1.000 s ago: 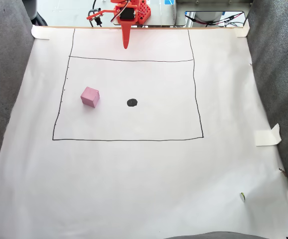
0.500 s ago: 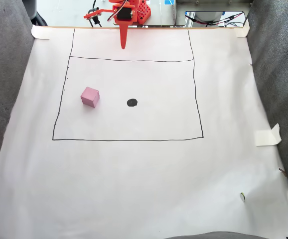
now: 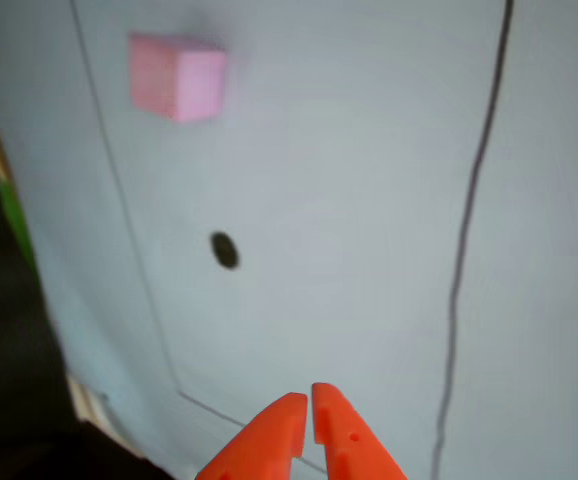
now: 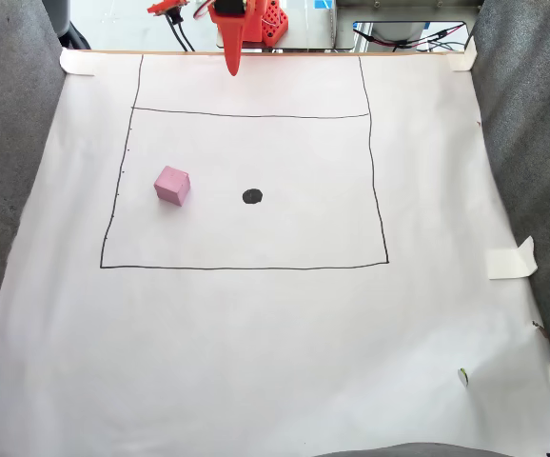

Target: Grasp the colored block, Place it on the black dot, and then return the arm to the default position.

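In the fixed view, block (image 4: 171, 185) lies left of dot (image 4: 252, 196).

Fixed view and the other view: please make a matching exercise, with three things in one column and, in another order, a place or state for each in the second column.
Things:
1. colored block
2. black dot
3. pincer

Places or states:
A. at the far edge of the paper, outside the drawn inner box, tips together
B. near the middle of the drawn box, nothing on it
C. inside the box near its left line in the fixed view, resting apart from everything

Pairs: 1-C, 2-B, 3-A
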Action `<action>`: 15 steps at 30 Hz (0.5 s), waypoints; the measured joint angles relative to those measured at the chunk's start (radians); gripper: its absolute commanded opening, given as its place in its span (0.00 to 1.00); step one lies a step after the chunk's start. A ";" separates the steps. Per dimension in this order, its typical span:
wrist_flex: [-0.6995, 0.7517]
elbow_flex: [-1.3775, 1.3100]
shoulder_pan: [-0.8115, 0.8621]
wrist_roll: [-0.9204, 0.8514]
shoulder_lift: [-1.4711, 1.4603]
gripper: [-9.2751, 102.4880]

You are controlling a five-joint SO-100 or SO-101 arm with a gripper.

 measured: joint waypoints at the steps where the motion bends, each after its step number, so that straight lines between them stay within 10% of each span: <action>1: 0.000 -0.041 0.017 0.011 -0.043 0.08; 15: 0.143 -0.719 0.160 0.098 -0.775 0.08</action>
